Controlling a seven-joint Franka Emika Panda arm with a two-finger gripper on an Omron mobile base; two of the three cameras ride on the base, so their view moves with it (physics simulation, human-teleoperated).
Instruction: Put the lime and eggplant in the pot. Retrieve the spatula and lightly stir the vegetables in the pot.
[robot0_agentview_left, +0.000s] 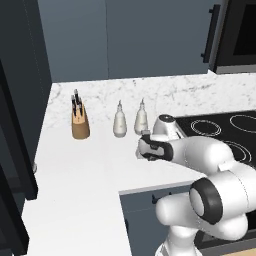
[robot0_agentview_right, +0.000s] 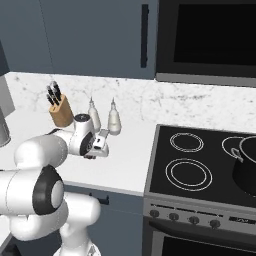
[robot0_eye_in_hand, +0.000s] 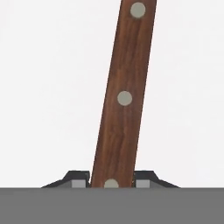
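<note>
In the hand view the spatula's reddish-brown handle (robot0_eye_in_hand: 124, 96), with its pale rivets, runs from between my fingertips up to the top over the white counter; its blade is out of view. My gripper (robot0_eye_in_hand: 111, 178) is shut on the handle's near end. From the base views the hand (robot0_agentview_left: 150, 148) (robot0_agentview_right: 98, 143) hangs low over the counter, just left of the stove. The black pot (robot0_agentview_right: 247, 166) stands on the stove's right side, cut by the frame edge. The lime and eggplant are out of view.
A wooden knife block (robot0_agentview_left: 80, 124) (robot0_agentview_right: 60, 112) and two white bottles (robot0_agentview_left: 120, 123) (robot0_agentview_left: 141, 119) stand behind my hand near the marble backsplash. The black stovetop (robot0_agentview_right: 195, 167) lies to the right, with a dark microwave above it. A tall dark cabinet (robot0_agentview_left: 15, 125) bounds the left.
</note>
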